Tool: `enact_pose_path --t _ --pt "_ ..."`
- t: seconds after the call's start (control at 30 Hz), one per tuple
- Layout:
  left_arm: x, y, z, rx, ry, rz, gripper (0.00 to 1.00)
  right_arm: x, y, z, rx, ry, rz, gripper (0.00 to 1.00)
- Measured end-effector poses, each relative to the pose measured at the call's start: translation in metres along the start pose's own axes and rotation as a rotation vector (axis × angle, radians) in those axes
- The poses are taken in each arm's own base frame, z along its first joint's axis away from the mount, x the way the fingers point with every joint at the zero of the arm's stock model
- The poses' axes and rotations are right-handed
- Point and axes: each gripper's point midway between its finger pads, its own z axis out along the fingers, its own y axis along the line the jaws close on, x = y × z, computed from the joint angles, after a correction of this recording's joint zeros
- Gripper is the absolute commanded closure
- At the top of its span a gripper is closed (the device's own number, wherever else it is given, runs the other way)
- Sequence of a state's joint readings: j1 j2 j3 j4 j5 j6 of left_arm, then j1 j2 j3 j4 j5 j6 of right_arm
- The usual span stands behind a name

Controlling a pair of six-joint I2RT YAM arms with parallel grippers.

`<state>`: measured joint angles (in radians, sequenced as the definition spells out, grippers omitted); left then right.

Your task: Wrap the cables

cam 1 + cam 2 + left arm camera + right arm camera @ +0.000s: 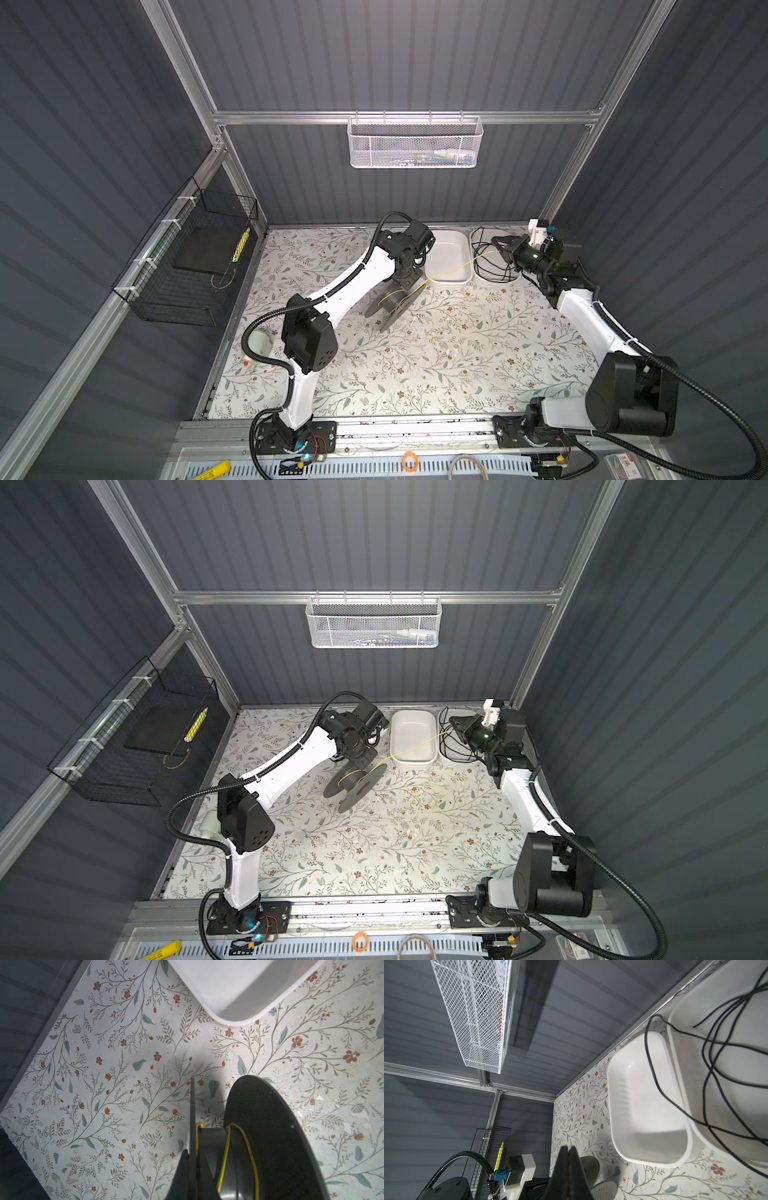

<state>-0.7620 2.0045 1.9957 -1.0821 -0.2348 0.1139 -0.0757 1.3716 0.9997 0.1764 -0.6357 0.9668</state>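
Yellow wire, hair-thin and springy, runs in a shallow curve from a dark plastic spool at frame centre across a smooth white tray to the upper right. There the right gripper, jaws pressed together, appears to pinch its end for winding. The left gripper clamps the spool's perforated flange, steadying it on edge over the floral table.

Your station inventory reads as follows: two robot arms, two white tubs, one dark spool, one yellow wire, one white mesh basket, one black wire basket and one orange ring. You also have tangled black cables (strands too intertwined to count).
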Motion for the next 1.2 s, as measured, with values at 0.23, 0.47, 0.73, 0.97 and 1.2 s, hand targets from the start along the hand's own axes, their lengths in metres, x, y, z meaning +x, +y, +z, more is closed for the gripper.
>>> enact_pose_path --t 0.23,0.47,0.73,0.97,1.2 --pt "0.038 -0.012 -0.017 0.059 0.002 0.012 1.0 -0.041 0.006 0.016 0.07 -0.082 -0.086 1.0" --pt "0.053 -0.018 -0.062 0.094 -0.125 0.003 1.0 -0.062 -0.022 0.052 0.186 -0.071 -0.119 1.0" --pt "0.05 -0.011 -0.096 0.084 -0.245 -0.014 1.0 -0.058 -0.055 0.065 0.274 -0.04 -0.102 1.0" --pt "0.047 -0.017 -0.11 0.137 -0.299 -0.021 1.0 -0.054 -0.056 0.064 0.262 -0.043 -0.108 1.0" --pt "0.021 -0.026 -0.185 0.285 -0.486 -0.035 1.0 -0.02 -0.09 0.053 0.336 -0.055 -0.13 1.0"
